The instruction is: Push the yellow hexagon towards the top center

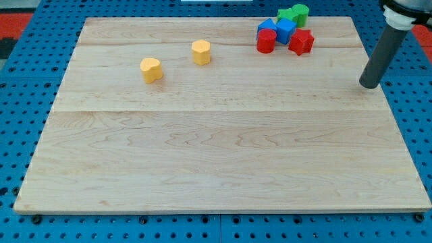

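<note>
Wooden board point(223, 162) on blue pegboard: the yellow hexagon point(201, 52) sits well left of the rod's tip point(369, 85), which has no claw to open, and a sideways shove risks sliding it past centre.

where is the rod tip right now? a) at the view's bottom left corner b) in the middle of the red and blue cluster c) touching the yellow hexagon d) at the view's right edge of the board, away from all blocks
d: my tip sits near the board's right edge, below and right of the red and blue cluster, apart from the red star block and far from the yellow hexagon.
</note>
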Tool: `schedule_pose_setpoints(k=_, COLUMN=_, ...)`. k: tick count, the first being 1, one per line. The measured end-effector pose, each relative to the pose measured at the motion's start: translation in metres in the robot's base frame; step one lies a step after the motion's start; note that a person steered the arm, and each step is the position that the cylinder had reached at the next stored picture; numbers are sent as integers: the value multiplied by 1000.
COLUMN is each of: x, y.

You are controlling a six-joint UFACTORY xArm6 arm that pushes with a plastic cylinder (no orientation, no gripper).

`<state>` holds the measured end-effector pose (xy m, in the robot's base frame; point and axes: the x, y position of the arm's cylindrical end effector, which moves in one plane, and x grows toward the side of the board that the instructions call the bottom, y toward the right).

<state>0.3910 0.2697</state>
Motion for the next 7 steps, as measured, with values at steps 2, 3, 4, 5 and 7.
schedule_pose_setpoints(k=2, x=15, y=0)
schedule_pose_setpoints(k=3, x=20, y=0)
schedule_pose_setpoints(k=4, x=24, y=0)
schedule_pose_setpoints(k=5, x=32, y=-15)
schedule_pose_setpoints(k=7, x=70, y=-221)
